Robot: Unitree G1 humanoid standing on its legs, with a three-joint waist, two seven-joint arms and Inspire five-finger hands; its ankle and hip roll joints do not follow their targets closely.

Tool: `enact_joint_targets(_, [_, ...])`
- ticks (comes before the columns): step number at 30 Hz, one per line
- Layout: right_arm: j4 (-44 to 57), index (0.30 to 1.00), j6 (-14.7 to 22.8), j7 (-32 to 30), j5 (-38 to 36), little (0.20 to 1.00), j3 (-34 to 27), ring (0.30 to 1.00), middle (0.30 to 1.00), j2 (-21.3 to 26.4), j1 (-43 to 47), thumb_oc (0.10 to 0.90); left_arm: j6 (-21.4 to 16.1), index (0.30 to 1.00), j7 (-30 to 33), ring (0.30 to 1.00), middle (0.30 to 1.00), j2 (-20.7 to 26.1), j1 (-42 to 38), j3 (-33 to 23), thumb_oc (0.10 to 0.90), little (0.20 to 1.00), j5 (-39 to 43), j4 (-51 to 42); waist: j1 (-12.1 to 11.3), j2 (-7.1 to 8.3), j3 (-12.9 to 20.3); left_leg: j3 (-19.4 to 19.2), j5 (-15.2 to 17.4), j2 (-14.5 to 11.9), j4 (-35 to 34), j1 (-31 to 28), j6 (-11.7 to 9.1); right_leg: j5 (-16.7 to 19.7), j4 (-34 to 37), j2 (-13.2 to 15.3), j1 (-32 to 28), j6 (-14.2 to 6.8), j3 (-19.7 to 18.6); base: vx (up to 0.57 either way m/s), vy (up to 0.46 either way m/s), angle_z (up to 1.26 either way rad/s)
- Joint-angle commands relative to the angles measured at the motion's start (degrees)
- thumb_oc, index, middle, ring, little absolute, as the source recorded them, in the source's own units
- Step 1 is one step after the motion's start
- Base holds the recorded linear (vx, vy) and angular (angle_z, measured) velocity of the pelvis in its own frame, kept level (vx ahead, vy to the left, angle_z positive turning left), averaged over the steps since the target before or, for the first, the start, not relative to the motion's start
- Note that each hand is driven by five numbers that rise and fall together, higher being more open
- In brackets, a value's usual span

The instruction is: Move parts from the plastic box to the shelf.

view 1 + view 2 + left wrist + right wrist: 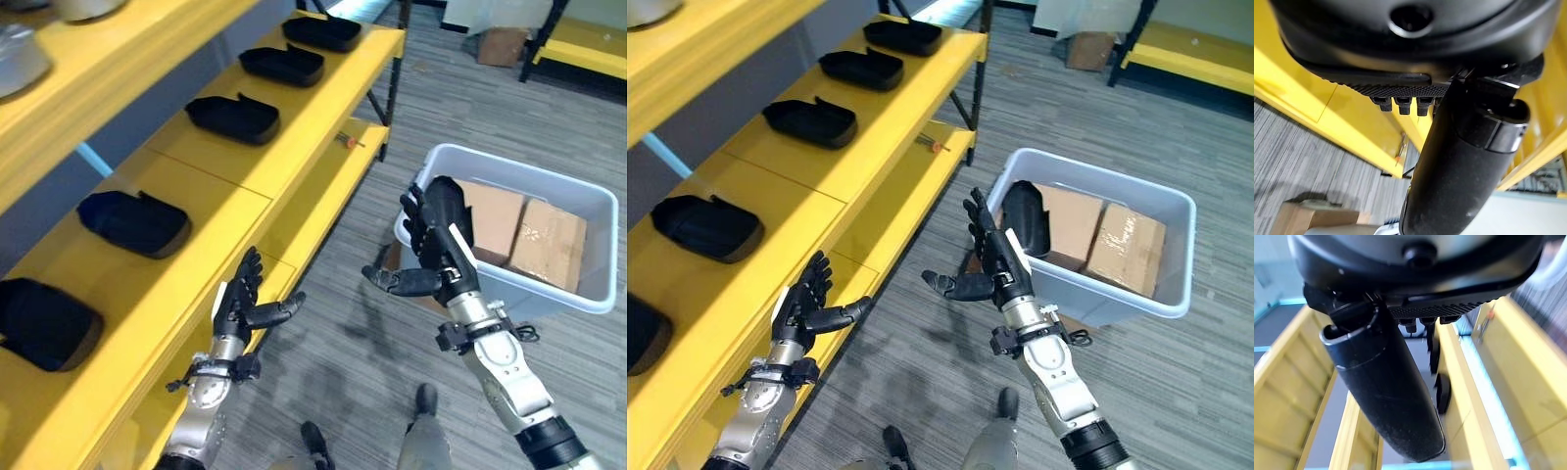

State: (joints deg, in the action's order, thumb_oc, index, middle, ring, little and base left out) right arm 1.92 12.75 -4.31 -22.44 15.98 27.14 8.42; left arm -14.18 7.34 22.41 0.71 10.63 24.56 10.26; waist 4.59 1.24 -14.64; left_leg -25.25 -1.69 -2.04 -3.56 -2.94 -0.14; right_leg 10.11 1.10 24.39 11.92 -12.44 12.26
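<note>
- Left side of the frame is all yellow shelf point(235, 186), running from the lower left up to the top centre, with a row of black parts sitting on its middle level.
- Nearest part point(44, 323) is at the far left edge, the next part point(134, 222) is just up from it, then a third part point(233, 117), a fourth part point(282, 65) and a fifth part point(323, 32) going off toward the top centre. They're all spaced apart, none touching.
- There's a small orange thing point(346, 141) lying on the lower shelf level near its far end, too tiny to tell what it is.
- The left hand point(245, 305) is at lower centre-left, right beside the shelf's front edge. Fingers are straight and spread, thumb sticking out to the side, holding nothing.
- The right hand point(431, 250) is at centre-right, raised in front of the box's near corner. Fingers straight and pointing up, thumb out to the left, also empty.
- Right of the frame: the white plastic box point(578, 294) on the grey floor. One more black part point(1027, 217) stands in its left end, right behind the right hand.
- Two cardboard boxes point(549, 240) lie side by side in the rest of the plastic box.
</note>
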Motion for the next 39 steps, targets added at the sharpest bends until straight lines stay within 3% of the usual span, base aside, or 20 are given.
enact_joint_targets(1, [4.69, 1.000, 4.99, -1.17, 0.61, 1.000, -3.54, 1.000, 1.000, -0.63, 2.34, 0.900, -6.52, 1.000, 0.47, 1.000, 1.000, 0.34, -3.01, -1.32, 0.900, 1.000, 0.43, -5.58, 0.21, 1.34, 5.28, 6.92, 4.73, -3.49, 2.63, -2.11, -2.39, 4.90, 0.11, -7.37, -2.09, 1.49, 2.37, 0.27, -0.408, 0.19])
enact_joint_targets(3, [4.33, 1.000, 5.13, -1.51, 0.46, 1.000, -3.67, 1.000, 1.000, -0.22, 2.48, 0.900, -6.65, 1.000, 0.74, 1.000, 1.000, 0.10, -3.57, -1.13, 0.900, 1.000, 0.39, -5.37, 0.61, 1.33, 5.67, 7.51, 4.96, -4.70, 3.86, -2.02, -2.88, 4.26, -0.92, -8.10, -1.91, 1.89, 2.14, 0.19, -0.319, 0.20])
enact_joint_targets(4, [4.48, 1.000, 5.78, -2.11, -0.18, 1.000, -4.39, 1.000, 1.000, 0.44, 2.16, 0.900, -6.90, 1.000, 1.01, 1.000, 1.000, -0.58, -4.22, -1.14, 0.900, 1.000, 1.55, -4.91, 1.54, 0.98, 5.88, 8.51, 4.51, -7.17, 6.47, -1.72, -3.73, 1.87, -2.31, -9.89, -1.95, 3.30, 1.87, 0.17, -0.303, -0.07])
enact_joint_targets(7, [4.13, 1.000, 6.64, -2.92, -0.61, 1.000, -4.95, 1.000, 1.000, 1.35, 2.30, 0.900, -6.96, 1.000, 1.21, 1.000, 1.000, -1.64, -5.23, -0.30, 0.900, 1.000, 1.56, -4.68, 2.60, 0.02, 5.98, 9.23, 0.40, -11.04, 10.90, -1.06, -5.21, -1.20, -3.47, -13.50, -2.28, 5.73, 1.96, 0.19, -0.362, -0.37])
enact_joint_targets(10, [4.58, 1.000, 7.16, -3.66, -0.77, 1.000, -5.23, 1.000, 1.000, 1.85, 2.27, 0.900, -6.84, 1.000, 1.40, 1.000, 1.000, -2.38, -5.62, 0.33, 0.900, 1.000, 1.83, -4.64, 2.70, -0.29, 5.35, 11.34, -4.53, -14.22, 21.10, 2.19, -5.30, -4.56, -4.48, -17.00, -3.51, 9.08, 1.63, 0.18, -0.352, -0.18])
enact_joint_targets(11, [4.66, 1.000, 7.29, -3.81, -0.72, 1.000, -5.37, 1.000, 1.000, 2.14, 1.91, 0.900, -6.64, 1.000, 1.47, 1.000, 1.000, -2.60, -5.22, 0.36, 0.900, 1.000, 1.85, -4.92, 2.05, 0.32, 4.66, 13.75, -7.43, -14.50, 28.56, 4.57, -4.48, -6.00, -4.37, -18.81, -4.98, 11.09, 0.80, 0.18, -0.307, -0.21])
enact_joint_targets(12, [4.67, 1.000, 7.28, -3.81, -0.72, 1.000, -5.39, 1.000, 1.000, 2.14, 1.90, 0.900, -6.63, 1.000, 1.48, 1.000, 1.000, -2.60, -5.23, 0.37, 0.900, 1.000, 1.85, -4.92, 2.12, 0.21, 4.66, 13.96, -7.31, -14.66, 28.89, 4.82, -4.55, -6.01, -4.38, -18.93, -4.97, 11.14, 0.92, 0.18, -0.298, -0.39])
enact_joint_targets(14, [5.03, 1.000, 7.04, -4.02, -0.37, 1.000, -6.27, 1.000, 1.000, 2.71, 0.52, 0.900, -6.28, 1.000, 1.60, 1.000, 1.000, -3.13, -4.68, 0.48, 0.900, 1.000, 1.94, -5.12, 1.09, 1.22, 3.41, 16.09, -7.02, -12.21, 37.36, 9.78, -3.74, -7.68, -3.47, -19.92, -7.50, 12.35, 0.01, 0.17, -0.204, -0.49])
enact_joint_targets(16, [5.26, 1.000, 6.84, -4.18, -0.21, 1.000, -6.96, 1.000, 1.000, 2.77, 0.19, 0.900, -5.97, 1.000, 2.13, 1.000, 1.000, -3.60, -4.21, 0.76, 0.900, 1.000, 1.71, -5.45, -0.83, 2.24, 1.85, 20.44, -2.27, -4.44, 31.39, 17.60, -2.12, -6.76, -2.50, -19.05, -9.14, 10.70, -2.96, 0.25, 0.011, -0.06])
enact_joint_targets(18, [4.34, 1.000, 7.55, -4.73, 0.18, 1.000, -7.32, 1.000, 1.000, 2.44, 0.40, 0.900, -6.22, 1.000, 2.66, 1.000, 1.000, -3.98, -4.35, 1.28, 0.900, 1.000, 0.61, -4.40, -1.39, 1.68, 1.24, 18.86, -9.48, -7.28, 12.73, 19.32, -4.37, -7.14, -1.62, -19.26, -10.62, 9.70, -4.07, 0.34, 0.164, -0.47])
enact_joint_targets(19, [4.02, 1.000, 7.71, -5.15, 0.65, 1.000, -7.12, 1.000, 1.000, 2.29, 0.50, 0.900, -6.40, 1.000, 3.09, 1.000, 1.000, -4.04, -4.77, 1.34, 0.900, 1.000, 0.22, -3.94, -1.91, 1.14, 0.95, 19.45, -12.87, -7.85, 6.56, 19.48, -5.57, -7.20, -1.23, -19.47, -11.40, 9.22, -4.50, 0.28, 0.178, -1.08])
enact_joint_targets(21, [3.86, 1.000, 7.84, -5.29, 1.46, 1.000, -6.77, 1.000, 1.000, 2.04, 0.50, 0.900, -6.70, 1.000, 3.89, 1.000, 1.000, -4.41, -4.70, 0.96, 0.900, 1.000, -0.18, -3.67, -3.08, 0.59, 0.79, 24.29, -15.24, -7.86, 0.02, 18.11, -6.90, -7.65, -0.76, -19.55, -12.82, 8.20, -6.38, 0.29, 0.193, -0.76])
enact_joint_targets(23, [3.07, 1.000, 7.81, -4.85, 1.57, 1.000, -6.47, 1.000, 1.000, 1.56, 0.96, 0.900, -7.08, 1.000, 3.84, 1.000, 1.000, -4.80, -4.88, 0.87, 0.900, 1.000, 0.01, -3.13, -2.77, -0.27, 1.72, 24.03, -14.88, -8.03, 0.30, 16.60, -7.86, -8.88, 0.02, -19.29, -15.04, 7.52, -7.96, 0.35, 0.230, -0.88])
enact_joint_targets(24, [3.20, 1.000, 7.61, -4.67, 1.49, 1.000, -6.66, 1.000, 1.000, 1.39, 0.74, 0.900, -7.23, 1.000, 3.66, 1.000, 1.000, -4.66, -4.88, 0.52, 0.900, 1.000, 0.37, -3.16, -2.44, -0.50, 1.94, 21.60, -14.11, -8.40, 0.08, 15.50, -7.60, -9.57, 0.27, -19.02, -16.15, 7.63, -8.40, 0.38, 0.283, -1.35])
enact_joint_targets(28, [2.22, 1.000, 7.11, -4.48, 1.43, 1.000, -5.08, 1.000, 1.000, 0.19, 1.65, 0.900, -7.56, 1.000, 4.47, 1.000, 1.000, -4.07, -4.44, -0.39, 0.900, 1.000, 0.46, -3.57, -3.15, -0.51, 2.92, 19.61, -12.63, -7.12, -0.45, 12.73, -6.21, -9.38, 0.24, -17.33, -16.31, 6.59, -10.71, 0.25, 0.231, -0.97])
enact_joint_targets(31, [1.07, 1.000, 5.84, -5.00, 2.96, 1.000, -3.45, 1.000, 1.000, -0.92, 3.53, 0.900, -7.97, 1.000, 5.65, 1.000, 1.000, -2.65, -5.35, -0.97, 0.900, 1.000, -0.07, -3.66, -3.33, 1.02, 3.32, 15.42, -8.03, -4.47, 2.07, 12.74, -2.90, -7.72, -1.14, -13.09, -14.70, 3.74, -11.87, 0.23, 0.286, -0.69])
enact_joint_targets(34, [0.89, 1.000, 5.51, -5.02, 3.40, 1.000, -2.89, 1.000, 1.000, -1.27, 4.27, 0.900, -7.85, 1.000, 5.87, 1.000, 1.000, -2.28, -5.32, -0.99, 0.900, 1.000, -0.03, -3.69, -3.62, 1.78, 3.42, 14.20, -6.49, -3.32, 2.63, 12.95, -1.55, -6.25, -2.23, -11.69, -13.31, 2.57, -12.78, 0.12, 0.188, -0.58])
enact_joint_targets(39, [0.80, 1.000, 4.93, -4.89, 4.24, 1.000, -2.44, 1.000, 1.000, -1.89, 5.27, 0.900, -7.24, 1.000, 6.23, 1.000, 1.000, -1.02, -5.97, -0.88, 0.900, 1.000, -1.00, -4.01, -3.96, 3.07, 2.63, 12.32, -3.73, -1.39, 3.09, 12.56, 0.45, -0.66, -7.34, -10.00, -9.33, 0.46, -12.15, 0.06, 0.127, 0.18])
